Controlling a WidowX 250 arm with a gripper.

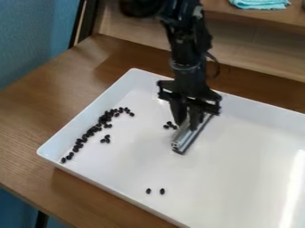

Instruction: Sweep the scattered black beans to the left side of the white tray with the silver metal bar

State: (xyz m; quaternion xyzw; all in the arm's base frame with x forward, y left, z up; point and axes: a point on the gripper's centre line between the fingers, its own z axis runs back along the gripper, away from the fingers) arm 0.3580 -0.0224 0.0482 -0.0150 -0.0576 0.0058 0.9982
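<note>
Camera view: the hand points down over the white tray, gripping a silver bar.

The silver bar, long and dark-edged, slants from seven to one o'clock. Small, glossy black beans trail in a crowded curve toward its nine o'clock; a few cluster near its ten, and two sit apart toward seven.

Extends in from top edge, hangs near vertical, with wrist upright, end effector aimed steeply down.
</note>
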